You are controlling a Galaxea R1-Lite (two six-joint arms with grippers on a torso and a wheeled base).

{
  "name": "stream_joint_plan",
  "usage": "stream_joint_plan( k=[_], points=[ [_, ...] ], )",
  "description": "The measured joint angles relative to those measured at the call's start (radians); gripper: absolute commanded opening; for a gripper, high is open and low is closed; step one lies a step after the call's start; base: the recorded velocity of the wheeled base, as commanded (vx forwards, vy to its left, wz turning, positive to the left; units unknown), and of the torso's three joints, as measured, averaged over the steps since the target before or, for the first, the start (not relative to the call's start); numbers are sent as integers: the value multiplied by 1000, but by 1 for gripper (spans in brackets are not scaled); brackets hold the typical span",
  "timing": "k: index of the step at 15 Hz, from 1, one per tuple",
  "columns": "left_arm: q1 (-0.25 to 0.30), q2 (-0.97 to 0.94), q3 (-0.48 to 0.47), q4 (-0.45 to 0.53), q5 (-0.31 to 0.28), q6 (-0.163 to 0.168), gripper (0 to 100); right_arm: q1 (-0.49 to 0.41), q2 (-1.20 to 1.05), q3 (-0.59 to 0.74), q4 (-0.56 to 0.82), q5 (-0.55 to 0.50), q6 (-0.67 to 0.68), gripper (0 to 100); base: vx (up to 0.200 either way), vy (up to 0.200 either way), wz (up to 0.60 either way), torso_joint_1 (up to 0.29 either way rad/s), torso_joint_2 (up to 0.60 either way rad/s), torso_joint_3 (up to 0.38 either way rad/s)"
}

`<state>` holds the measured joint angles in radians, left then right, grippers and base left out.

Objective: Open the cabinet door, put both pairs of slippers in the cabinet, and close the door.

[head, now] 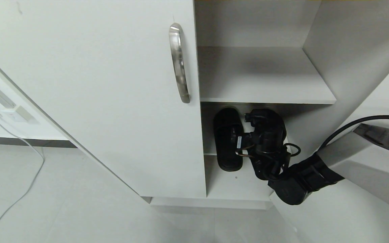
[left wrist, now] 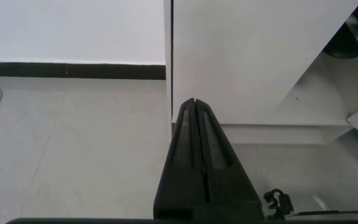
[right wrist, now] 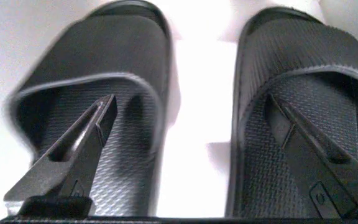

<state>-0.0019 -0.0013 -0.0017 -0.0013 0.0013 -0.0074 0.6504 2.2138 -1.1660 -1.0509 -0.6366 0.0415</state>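
Spanning black ribbed rubber slippers (right wrist: 98,68) shelved at 5 o'clock from the chrome handle (head: 179,62), the right tool (right wrist: 189,101) is released; second pair, door-closing apparently remain.

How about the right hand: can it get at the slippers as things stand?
Likely yes. The right hand is open and right at the slippers on the cabinet's bottom shelf, one finger over each, with nothing between.
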Motion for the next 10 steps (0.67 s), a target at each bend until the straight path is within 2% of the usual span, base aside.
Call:
stream_joint_plan(
  k=[4,9,10],
  points=[
    [0,0,0,0,0,1,0,22,-21,59,-63,-16,-4,100,0,0,0,0,0,0],
    [0,0,0,0,-1,3,0,123,-107,342,-204,-19,-13,100,0,0,0,0,0,0],
    [0,0,0,0,-1,3,0,148,-126,385,-229,-20,-13,100,-200,0,0,2,2,-2]
  ],
)
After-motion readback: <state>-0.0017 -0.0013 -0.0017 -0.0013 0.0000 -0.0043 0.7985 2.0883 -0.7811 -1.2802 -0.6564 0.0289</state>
